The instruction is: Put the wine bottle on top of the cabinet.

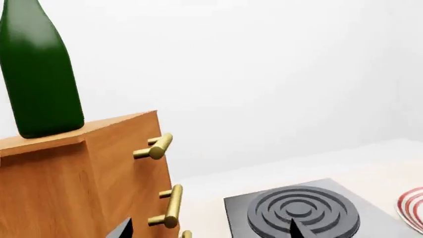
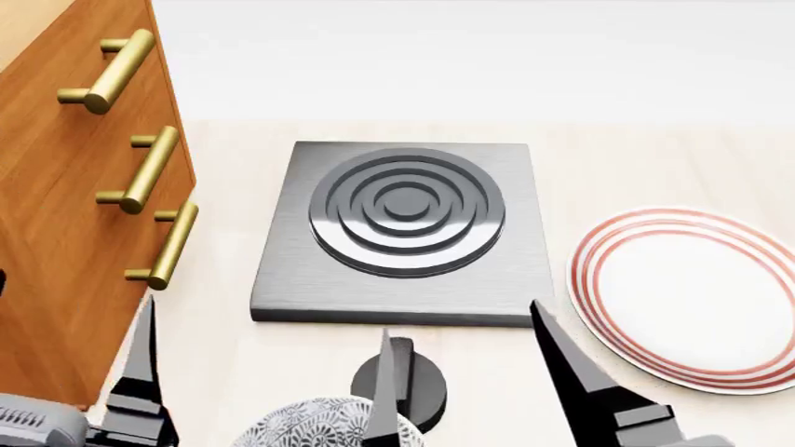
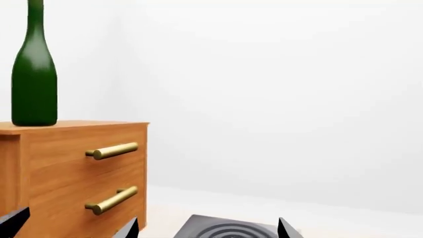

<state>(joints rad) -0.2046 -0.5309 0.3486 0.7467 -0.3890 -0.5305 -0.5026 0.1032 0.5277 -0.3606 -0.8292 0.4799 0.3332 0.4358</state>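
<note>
The dark green wine bottle (image 1: 39, 84) stands upright on the flat top of the orange-brown cabinet (image 1: 66, 188), near its front corner, with nothing touching it. The right wrist view shows the bottle (image 3: 33, 84) on the cabinet (image 3: 59, 168), long neck running out of frame. My left gripper (image 1: 208, 229) is open and empty, low in front of the cabinet's brass handles, well below the bottle. My right gripper (image 3: 206, 229) is also open and empty, facing the burner. From the head, only the cabinet (image 2: 50, 233) front shows; the bottle is out of view.
A grey square burner plate (image 2: 404, 228) with dark rings lies on the pale counter beside the cabinet. A white plate (image 2: 690, 293) with red rings sits to its right. A patterned bowl (image 2: 311, 424) and a dark round object (image 2: 416, 391) lie between my arms.
</note>
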